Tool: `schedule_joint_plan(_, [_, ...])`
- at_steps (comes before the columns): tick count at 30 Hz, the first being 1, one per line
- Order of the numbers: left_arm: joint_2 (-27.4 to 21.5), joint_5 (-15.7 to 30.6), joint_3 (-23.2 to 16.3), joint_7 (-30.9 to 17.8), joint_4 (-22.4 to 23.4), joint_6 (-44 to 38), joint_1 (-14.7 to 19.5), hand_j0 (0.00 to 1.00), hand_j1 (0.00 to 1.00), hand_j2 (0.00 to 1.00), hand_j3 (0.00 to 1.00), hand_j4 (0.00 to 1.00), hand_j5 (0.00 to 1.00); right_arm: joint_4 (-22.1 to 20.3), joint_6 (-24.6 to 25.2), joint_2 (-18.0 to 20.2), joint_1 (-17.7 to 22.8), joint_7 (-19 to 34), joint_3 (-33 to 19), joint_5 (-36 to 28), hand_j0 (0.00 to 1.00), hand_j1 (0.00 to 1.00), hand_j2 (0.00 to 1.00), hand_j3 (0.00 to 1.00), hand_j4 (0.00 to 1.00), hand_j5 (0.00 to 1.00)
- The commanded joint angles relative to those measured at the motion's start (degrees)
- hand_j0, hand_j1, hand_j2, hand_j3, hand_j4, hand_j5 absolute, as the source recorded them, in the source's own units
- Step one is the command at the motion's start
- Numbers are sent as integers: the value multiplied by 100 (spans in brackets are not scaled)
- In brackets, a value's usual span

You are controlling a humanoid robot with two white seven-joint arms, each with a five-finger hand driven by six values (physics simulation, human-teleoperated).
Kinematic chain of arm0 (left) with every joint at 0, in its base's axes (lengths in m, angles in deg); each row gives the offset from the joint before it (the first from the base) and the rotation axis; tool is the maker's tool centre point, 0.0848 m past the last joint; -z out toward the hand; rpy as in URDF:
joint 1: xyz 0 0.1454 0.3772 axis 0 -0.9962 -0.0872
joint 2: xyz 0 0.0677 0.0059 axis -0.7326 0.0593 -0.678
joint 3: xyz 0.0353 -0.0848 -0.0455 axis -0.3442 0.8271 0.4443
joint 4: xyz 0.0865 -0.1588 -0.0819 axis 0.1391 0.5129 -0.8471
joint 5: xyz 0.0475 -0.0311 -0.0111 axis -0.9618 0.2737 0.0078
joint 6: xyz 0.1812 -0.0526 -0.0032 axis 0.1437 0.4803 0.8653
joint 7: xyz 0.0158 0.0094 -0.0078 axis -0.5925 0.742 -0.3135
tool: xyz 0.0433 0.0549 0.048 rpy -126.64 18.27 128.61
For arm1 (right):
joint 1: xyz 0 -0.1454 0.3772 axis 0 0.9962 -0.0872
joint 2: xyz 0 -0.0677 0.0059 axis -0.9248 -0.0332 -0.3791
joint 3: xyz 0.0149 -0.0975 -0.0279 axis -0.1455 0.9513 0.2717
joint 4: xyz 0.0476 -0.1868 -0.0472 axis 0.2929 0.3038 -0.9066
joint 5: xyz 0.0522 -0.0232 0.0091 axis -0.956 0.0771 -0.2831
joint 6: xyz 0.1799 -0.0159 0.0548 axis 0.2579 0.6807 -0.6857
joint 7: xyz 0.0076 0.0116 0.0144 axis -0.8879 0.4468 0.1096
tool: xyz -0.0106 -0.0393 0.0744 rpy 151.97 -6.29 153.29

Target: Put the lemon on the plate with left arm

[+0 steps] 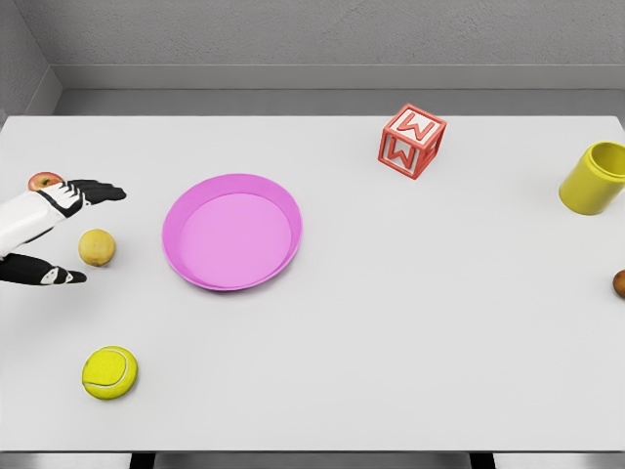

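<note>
Yellow and round, the lemon (97,247) is sitting near the worktop's (410,293) left edge, just left of the pink plate (232,232). Left robot hand (66,234) is hovering open, fingers spread around it, lemon lying plateward of the palm.

- My left hand (61,227) is white over the back, with black fingers (98,191).
- The lemon (97,247), just off my fingers, is dull yellow.
- Behind my hand, a small apple (44,181) is red with a paler patch.
- The plate (232,232) beyond the lemon is pink all over, with no pattern.
- Nearer me than my hand, the tennis ball (109,372) is bright yellow-green with a pale seam.
- Far off, the block (411,141) is red and white, lettered W.
- The cup (594,177), farthest off, is yellow.
- The table (410,322) is plain white.
</note>
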Motion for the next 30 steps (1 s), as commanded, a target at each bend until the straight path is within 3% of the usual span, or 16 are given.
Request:
schedule_joint_plan(1, [-9, 22, 7, -1, -10, -6, 0, 100, 100, 100, 100, 100, 100, -14, 2, 0, 0, -52, -152, -43, 100, 100, 100, 100, 100, 100])
schedule_joint_plan(3, [-27, -145, 34, -97, 43, -6, 0, 100, 100, 100, 100, 100, 100, -5, 2, 0, 0, -17, -117, -51, 100, 100, 100, 100, 100, 100])
schedule_joint_plan(7, [-18, -216, 332, -1116, 210, -6, 53, 100, 100, 100, 100, 100, 100, -5, 2, 0, 0, -17, -108, -51, 100, 100, 100, 100, 100, 100])
schedule_joint_plan(9, [8, -532, 543, -1600, 324, -6, 70, 100, 100, 100, 100, 100, 100, -5, 2, 0, 0, -8, -108, -51, 100, 100, 100, 100, 100, 100])
schedule_joint_plan(12, [44, -567, 543, -1627, 333, -6, 79, 100, 100, 100, 100, 100, 100, -5, 2, 0, 0, -8, -108, -51, 100, 100, 100, 100, 100, 100])
schedule_joint_plan(16, [167, -875, 517, -1635, 869, -6, 334, 100, 100, 100, 100, 100, 100, -5, 2, 0, 0, -8, -108, -51, 100, 100, 100, 100, 100, 100])
schedule_joint_plan(20, [88, -1042, 104, -1635, 1072, -6, 518, 100, 100, 100, 100, 100, 100, -5, 2, 0, 0, -8, -108, -51, 100, 100, 100, 100, 100, 100])
schedule_joint_plan(23, [237, -1121, -968, -1635, 1080, -6, 1406, 100, 100, 100, 100, 100, 100, -5, 2, 0, 0, -8, -108, -51, 100, 100, 100, 100, 100, 100])
schedule_joint_plan(30, [474, -1613, -1039, -1635, 1098, -6, 1626, 100, 100, 100, 100, 100, 100, -5, 2, 0, 0, -8, -108, -51, 100, 100, 100, 100, 100, 100])
